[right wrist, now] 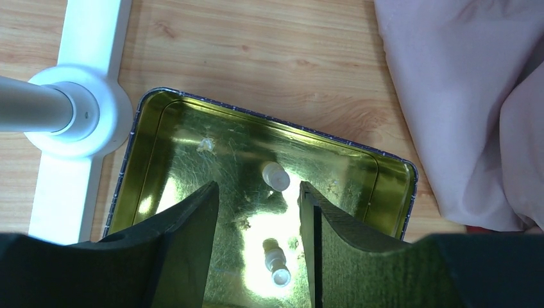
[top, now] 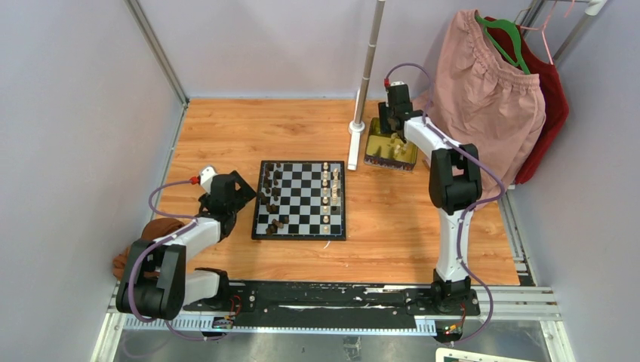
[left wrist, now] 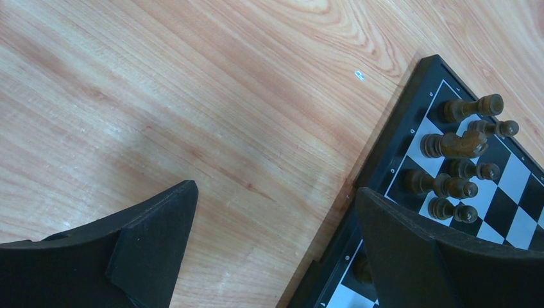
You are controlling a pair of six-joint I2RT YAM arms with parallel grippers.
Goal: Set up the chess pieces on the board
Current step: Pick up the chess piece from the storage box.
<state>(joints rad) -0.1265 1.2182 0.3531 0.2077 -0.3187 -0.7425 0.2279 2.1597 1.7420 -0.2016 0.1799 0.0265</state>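
Two cream chess pieces (right wrist: 276, 176) are standing upright on the floor of the gold tin (right wrist: 359, 173), which is sitting on the tabletop (top: 226, 128) off the far right corner of the board (top: 302, 219); the right gripper (right wrist: 256, 191) is hanging directly above them with its jaws spread and nothing between them, the upper piece showing in the gap and the lower one nearer the wrist; the left gripper (left wrist: 276, 192) is hovering just off the board's left edge, likewise spread wide and carrying nothing; on the board itself, dark pieces (left wrist: 452, 144) are crowding the left files, some looking toppled, while cream ones (top: 329, 188) are standing along the right files. These little turned figures are looking very light, hard and smooth, so they are likely to tip or skate on the shiny metal when nudged, and a pinch landing off-centre is likely to squirt one sideways; being rigid wood or plastic, they are not asking for a gentle squeeze, only a square one. The best hold is probably going across the narrow waist between base and head, with the jaws lying across the piece's long axis; the tin's raised walls are leaving limited room near the edges, though both pieces are resting toward the middle. A white pole base (right wrist: 74, 112) is standing just beside the tin, and pink cloth (right wrist: 462, 96) is hanging near its other side.
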